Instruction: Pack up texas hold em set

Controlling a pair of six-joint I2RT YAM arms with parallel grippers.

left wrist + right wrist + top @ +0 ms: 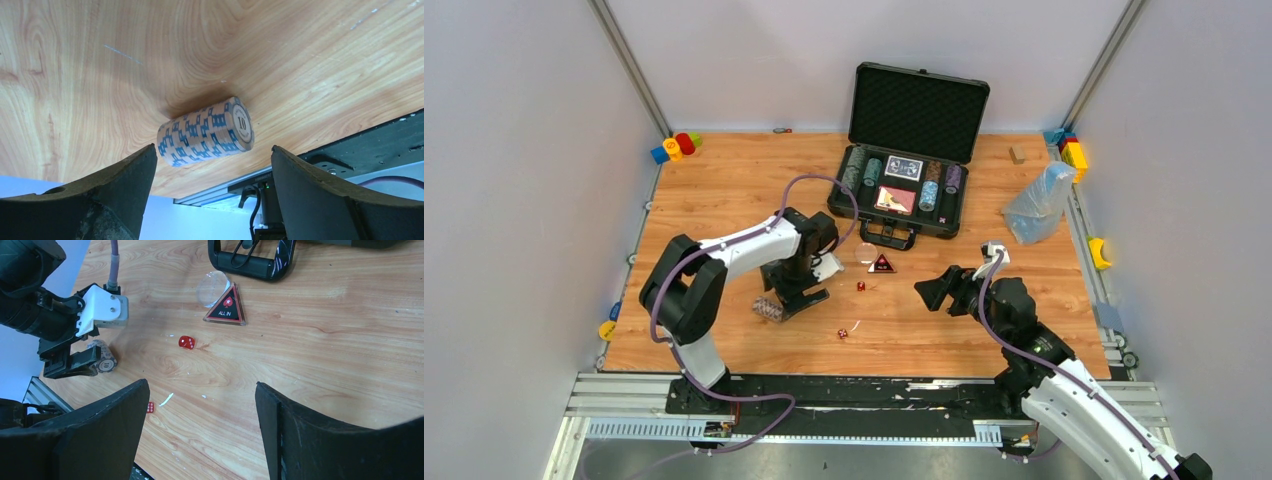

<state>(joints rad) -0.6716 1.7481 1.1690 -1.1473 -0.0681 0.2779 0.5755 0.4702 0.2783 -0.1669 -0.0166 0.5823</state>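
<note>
A chip roll lies on its side on the bench, in the near left part close to the front edge. It is tan with blue stripes. In the left wrist view its long axis runs across the gap between the fingers, slightly tilted. The flat end marked 10 faces the right-hand finger. From the right wrist that same marked end faces toward the right arm.

The left tool is released, its jaws spread wide on either side of the roll. No finger touches the roll in its own view. The right tool is also spread and grasps nothing. It hangs above bare wood right of centre.

The black case sits at the far middle of the bench, open, with its lid standing up behind. Its long axis runs roughly left to right and its handle points toward the arms. Inside, more chip rolls lie in slots with their lengths running far to near. Two card decks sit between them.

Just in front of the handle lies a triangular button reading ALL IN, its tip toward the case. It touches a clear round disc. One red die lies near the button and another nearer the front edge.

A plastic bag lies right of the case, and toy blocks sit in the far corners.
</note>
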